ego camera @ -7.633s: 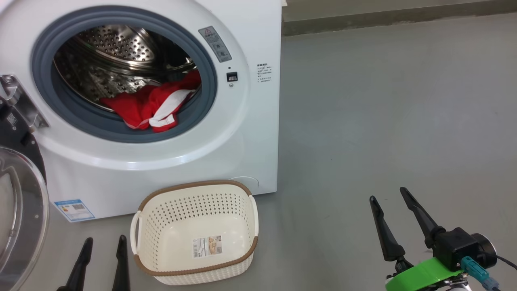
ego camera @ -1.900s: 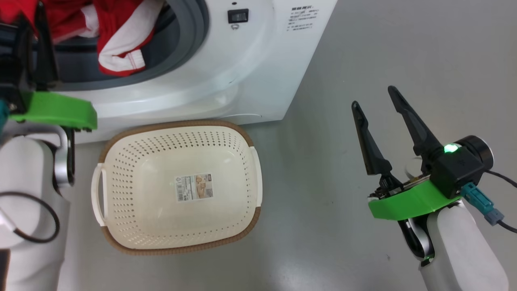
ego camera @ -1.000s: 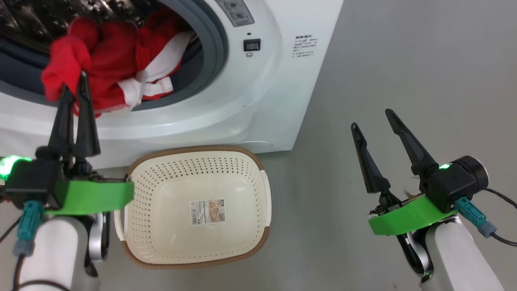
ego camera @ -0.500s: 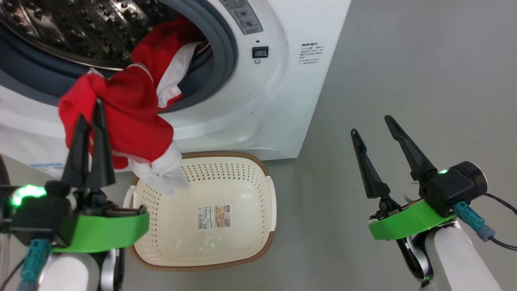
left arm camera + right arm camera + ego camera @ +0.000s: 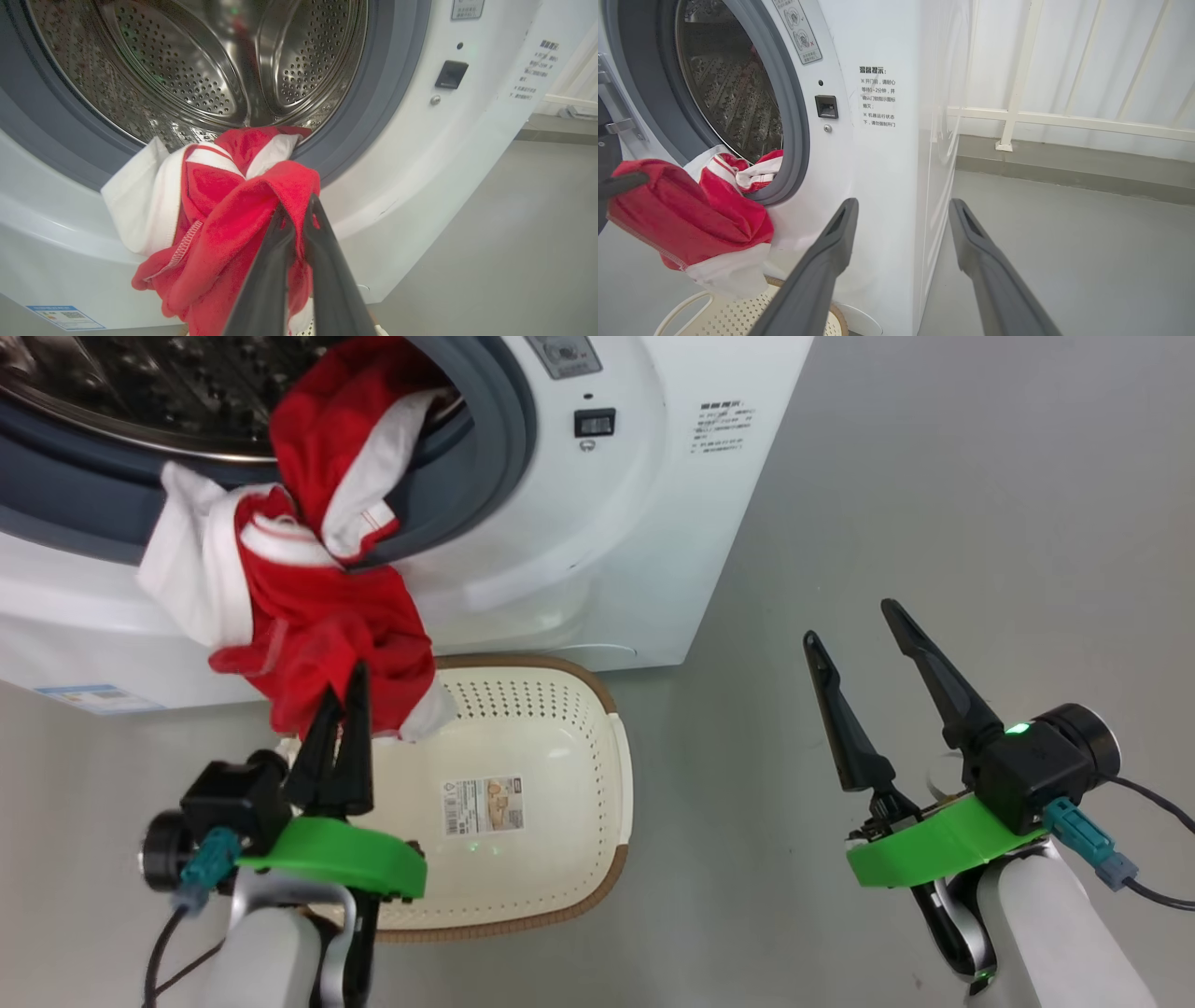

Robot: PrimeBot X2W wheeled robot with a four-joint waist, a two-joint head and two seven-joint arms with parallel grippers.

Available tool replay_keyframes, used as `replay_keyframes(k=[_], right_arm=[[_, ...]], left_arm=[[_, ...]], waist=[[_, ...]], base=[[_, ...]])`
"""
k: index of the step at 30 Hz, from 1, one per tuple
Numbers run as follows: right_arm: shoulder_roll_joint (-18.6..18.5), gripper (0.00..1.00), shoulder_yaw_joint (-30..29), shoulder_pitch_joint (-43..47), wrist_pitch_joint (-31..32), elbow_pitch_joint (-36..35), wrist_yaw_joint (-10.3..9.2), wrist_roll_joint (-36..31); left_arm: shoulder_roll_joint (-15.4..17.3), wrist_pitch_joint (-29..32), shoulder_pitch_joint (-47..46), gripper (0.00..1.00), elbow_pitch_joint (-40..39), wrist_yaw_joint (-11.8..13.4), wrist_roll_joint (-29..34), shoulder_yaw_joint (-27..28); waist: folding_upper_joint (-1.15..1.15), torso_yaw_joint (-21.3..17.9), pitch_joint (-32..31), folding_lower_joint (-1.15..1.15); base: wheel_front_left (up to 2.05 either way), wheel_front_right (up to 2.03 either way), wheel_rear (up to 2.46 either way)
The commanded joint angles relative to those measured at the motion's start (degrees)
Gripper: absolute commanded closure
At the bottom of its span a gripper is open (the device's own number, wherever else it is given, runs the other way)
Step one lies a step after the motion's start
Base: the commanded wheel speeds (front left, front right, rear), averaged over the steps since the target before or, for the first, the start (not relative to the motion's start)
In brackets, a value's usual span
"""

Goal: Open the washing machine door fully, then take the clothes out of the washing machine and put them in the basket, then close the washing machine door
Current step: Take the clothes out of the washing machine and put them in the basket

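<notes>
The red and white clothes trail out of the washing machine drum over its grey ring and hang above the basket. My left gripper is shut on the clothes' lower red fold, over the basket's far left corner. Seen from the left wrist, the fingers pinch red fabric in front of the drum. My right gripper stands open over bare floor to the right of the basket. From the right wrist, the clothes hang over the basket's rim. Only the edge of the open washing machine door is in view.
The cream basket sits on the grey floor right against the washing machine's front. A door hinge bracket shows at the machine's left edge. Behind the machine stands a white railing. Open floor stretches to the right.
My left gripper has drawn back and to the right with the clothes, pulling more fabric out of the drum and over the basket. The right gripper has moved down, still open.
</notes>
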Motion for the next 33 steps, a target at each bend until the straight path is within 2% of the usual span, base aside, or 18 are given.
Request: replay_keyframes(k=[1,12,21,27,33], right_arm=[[0.2,0.0,1.4,-1.1,-0.4,-1.2,0.25,-0.5],[0.2,0.0,2.0,-2.8,-0.4,-1.2,0.25,-0.6],[0.2,0.0,4.0,-5.4,-0.4,-0.7,0.25,0.3],[0.2,0.0,4.2,-6.0,-0.4,0.6,0.25,0.9],[0.2,0.0,4.5,-6.6,-0.4,0.8,0.25,1.4]], left_arm=[[0.5,-0.7,-2.2,1.0,1.0,-0.7,-1.0,1.7],[-2.6,-2.3,-11.7,1.0,28.5,-5.1,-7.5,0.9],[-3.2,3.9,-21.7,1.0,50.3,-6.5,-11.8,-1.2],[-3.2,9.9,-25.4,1.0,57.7,-7.1,-14.3,-2.6],[-2.5,11.7,-25.9,1.0,60.1,-6.4,-13.8,-3.7]], waist=[[0.0,-0.5,0.9,0.0],[0.0,-1.4,4.9,0.0],[0.0,-3.3,9.2,0.0],[0.0,-4.9,11.1,0.0],[0.0,-5.7,12.3,0.0]], base=[[0.0,0.0,0.0],[0.0,0.0,0.0],[0.0,0.0,0.0],[0.0,0.0,0.0],[0.0,0.0,0.0]])
